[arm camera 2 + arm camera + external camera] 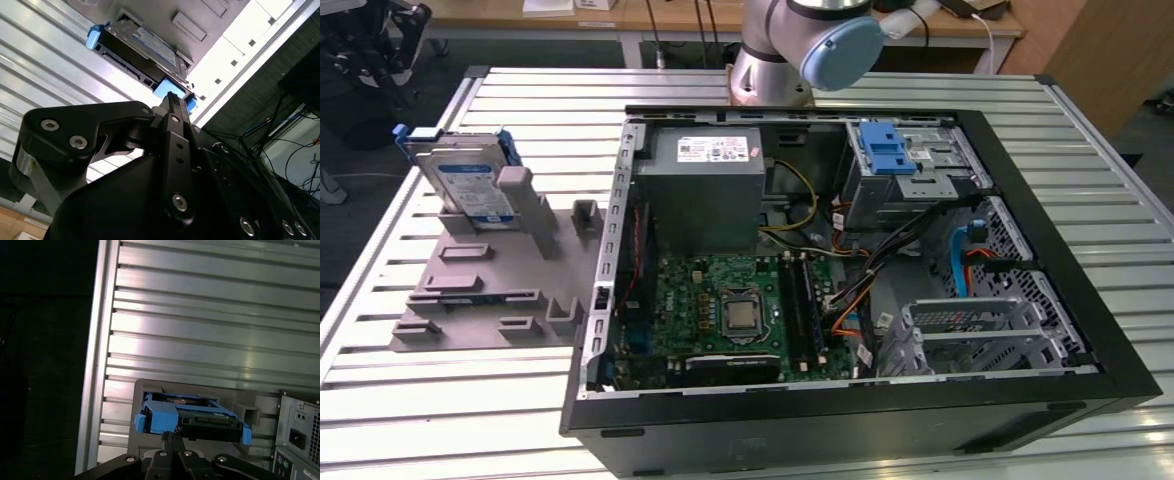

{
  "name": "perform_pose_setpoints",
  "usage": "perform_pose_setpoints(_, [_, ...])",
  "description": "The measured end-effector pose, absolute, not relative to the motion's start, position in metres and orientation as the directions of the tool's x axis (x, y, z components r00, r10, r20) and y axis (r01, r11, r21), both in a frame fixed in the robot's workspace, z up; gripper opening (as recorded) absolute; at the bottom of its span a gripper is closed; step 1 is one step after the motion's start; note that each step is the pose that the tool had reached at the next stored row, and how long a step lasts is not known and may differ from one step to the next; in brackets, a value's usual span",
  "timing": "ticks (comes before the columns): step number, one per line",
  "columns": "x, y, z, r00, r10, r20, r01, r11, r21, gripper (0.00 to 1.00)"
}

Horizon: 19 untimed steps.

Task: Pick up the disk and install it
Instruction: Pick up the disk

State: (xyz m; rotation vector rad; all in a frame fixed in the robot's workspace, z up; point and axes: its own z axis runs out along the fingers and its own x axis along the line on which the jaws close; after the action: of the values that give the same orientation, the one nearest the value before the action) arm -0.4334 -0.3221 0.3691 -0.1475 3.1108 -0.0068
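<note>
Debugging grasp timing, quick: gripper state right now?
Gripper: shut, holding nothing. The disk stands in the grey holder, untouched.

Disk (464, 180) on fixture (480, 300) (case (854, 428) to exterior view's right)

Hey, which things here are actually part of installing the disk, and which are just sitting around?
For the job:
disk, standing in the grey holder
open computer case
hand, shut, clear of the disk

Just there:
power supply box
motherboard
slatted table
</note>
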Motion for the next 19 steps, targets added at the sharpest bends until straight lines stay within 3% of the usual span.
perform_pose_setpoints(19, [-0.4402, -0.3221, 0.3676, -0.974, -0.224, -0.027, -0.224, 0.975, -0.006, 0.11])
